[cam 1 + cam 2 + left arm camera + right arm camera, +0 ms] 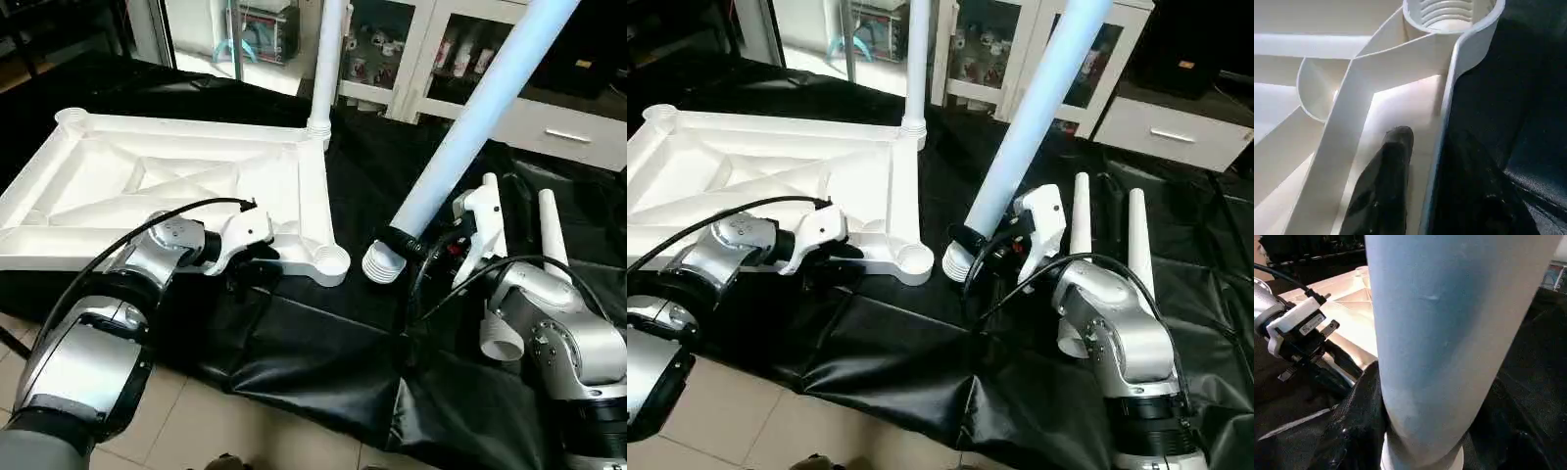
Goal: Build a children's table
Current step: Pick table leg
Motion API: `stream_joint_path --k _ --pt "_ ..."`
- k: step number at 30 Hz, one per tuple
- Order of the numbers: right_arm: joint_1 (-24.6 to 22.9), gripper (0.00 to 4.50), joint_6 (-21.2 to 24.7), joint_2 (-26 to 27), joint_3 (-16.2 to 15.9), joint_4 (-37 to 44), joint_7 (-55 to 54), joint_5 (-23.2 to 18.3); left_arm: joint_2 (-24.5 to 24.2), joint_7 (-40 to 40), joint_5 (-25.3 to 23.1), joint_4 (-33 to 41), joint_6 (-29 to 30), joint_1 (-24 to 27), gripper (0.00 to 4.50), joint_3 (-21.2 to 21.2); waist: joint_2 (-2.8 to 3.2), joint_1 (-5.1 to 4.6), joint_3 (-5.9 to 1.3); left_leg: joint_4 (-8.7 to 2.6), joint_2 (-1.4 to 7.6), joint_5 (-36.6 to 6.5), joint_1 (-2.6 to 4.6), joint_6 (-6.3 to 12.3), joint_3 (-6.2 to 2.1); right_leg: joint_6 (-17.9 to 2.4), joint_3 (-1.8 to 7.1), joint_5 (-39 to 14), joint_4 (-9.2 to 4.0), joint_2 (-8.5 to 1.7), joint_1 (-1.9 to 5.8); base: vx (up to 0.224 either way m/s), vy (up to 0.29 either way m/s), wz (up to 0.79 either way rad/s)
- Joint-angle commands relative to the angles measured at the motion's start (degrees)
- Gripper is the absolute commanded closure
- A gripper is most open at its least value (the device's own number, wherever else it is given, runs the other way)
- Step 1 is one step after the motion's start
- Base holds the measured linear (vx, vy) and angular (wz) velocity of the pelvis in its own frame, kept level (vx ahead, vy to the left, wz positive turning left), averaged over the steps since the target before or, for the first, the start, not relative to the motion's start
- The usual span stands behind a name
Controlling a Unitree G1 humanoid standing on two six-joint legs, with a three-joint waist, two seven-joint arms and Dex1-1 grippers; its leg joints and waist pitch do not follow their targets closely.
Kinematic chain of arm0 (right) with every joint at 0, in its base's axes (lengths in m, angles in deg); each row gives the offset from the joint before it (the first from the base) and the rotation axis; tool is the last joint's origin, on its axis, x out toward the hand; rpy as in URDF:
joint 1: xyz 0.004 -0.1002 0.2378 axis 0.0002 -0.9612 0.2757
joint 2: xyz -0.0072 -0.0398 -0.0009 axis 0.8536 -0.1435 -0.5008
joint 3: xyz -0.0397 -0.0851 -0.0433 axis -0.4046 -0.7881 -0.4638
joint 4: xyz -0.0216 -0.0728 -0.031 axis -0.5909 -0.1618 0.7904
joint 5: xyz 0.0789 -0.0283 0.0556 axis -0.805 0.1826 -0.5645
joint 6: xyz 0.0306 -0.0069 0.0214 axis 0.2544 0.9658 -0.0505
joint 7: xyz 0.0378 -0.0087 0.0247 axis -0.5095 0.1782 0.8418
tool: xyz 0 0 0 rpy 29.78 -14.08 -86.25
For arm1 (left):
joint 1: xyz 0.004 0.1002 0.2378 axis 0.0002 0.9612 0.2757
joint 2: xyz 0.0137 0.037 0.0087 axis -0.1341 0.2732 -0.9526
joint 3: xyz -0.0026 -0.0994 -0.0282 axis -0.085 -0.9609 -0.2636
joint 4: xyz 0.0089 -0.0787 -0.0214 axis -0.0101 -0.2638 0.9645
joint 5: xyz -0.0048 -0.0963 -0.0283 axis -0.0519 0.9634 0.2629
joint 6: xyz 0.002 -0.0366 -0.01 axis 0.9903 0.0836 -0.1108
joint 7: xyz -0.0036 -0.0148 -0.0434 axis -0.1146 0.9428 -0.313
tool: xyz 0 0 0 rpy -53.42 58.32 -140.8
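Observation:
The white tabletop [147, 176] lies underside up on the black-draped work table, ribs showing. One white leg [328, 59] stands upright in its far right corner socket. My right gripper [397, 243] is shut on a second leg [470, 127], which leans steeply. That leg's threaded end [382, 264] is in the air just right of the near right corner socket [333, 259]. My left gripper [247, 269] sits at the tabletop's near rim [1442, 122]. One finger [1396, 166] is inside the rim and the other outside, with a narrow gap still showing.
Two more white legs [1081, 225] [1138, 235] lie on the black cloth behind my right forearm. The cloth hangs over the table's front edge above a tiled floor [216, 411]. Glass-door cabinets [421, 49] and a white drawer unit [568, 127] stand behind the table.

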Motion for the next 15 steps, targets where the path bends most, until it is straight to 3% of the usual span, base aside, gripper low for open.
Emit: stream_joint_path --k 1,8,10,12,15 --pt "1.41 2.66 0.22 -0.66 0.07 0.36 0.30 -0.25 0.39 -1.66 -2.06 -1.85 0.49 -0.21 3.49 1.29 0.16 -0.10 -3.44 -5.19 3.51 -9.17 1.24 0.22 -0.95 -13.42 2.90 -7.66 -4.24 -5.59 2.52 0.000 0.000 0.00" --pt "2.23 2.66 0.02 -0.46 0.01 -0.09 0.50 -0.15 0.99 -0.37 -3.75 -2.86 0.51 -0.56 3.98 2.39 0.34 -0.03 -3.46 -5.35 3.59 -10.41 1.29 -0.52 -1.09 -12.73 2.92 -9.69 -4.42 -5.71 2.41 0.000 0.000 0.00" --pt "2.41 2.66 0.16 -0.29 0.05 0.06 0.27 -0.22 1.35 2.96 -2.93 -2.35 0.40 0.03 4.10 2.08 0.25 -0.15 -3.53 -5.36 3.56 -9.13 1.13 -0.34 -1.10 -13.19 2.87 -7.33 -4.16 -5.63 2.55 0.000 0.000 0.00" --pt "2.41 2.66 0.55 -0.02 0.13 0.40 -0.35 -0.29 1.63 6.50 -1.81 -0.72 -0.20 1.34 4.20 1.82 0.62 -0.16 -3.77 -5.20 3.44 -6.93 1.19 0.07 -0.96 -14.38 2.83 -2.56 -3.70 -5.54 2.72 0.000 0.000 0.00" --pt "1.79 2.66 1.87 -0.06 -0.09 1.50 -0.91 -0.43 2.32 9.62 0.71 5.71 -0.32 5.43 4.40 1.62 0.16 -0.01 -3.75 -5.11 3.49 -4.34 0.98 2.01 -0.68 -16.10 2.82 2.20 -3.29 -5.64 3.08 0.000 0.000 0.00"
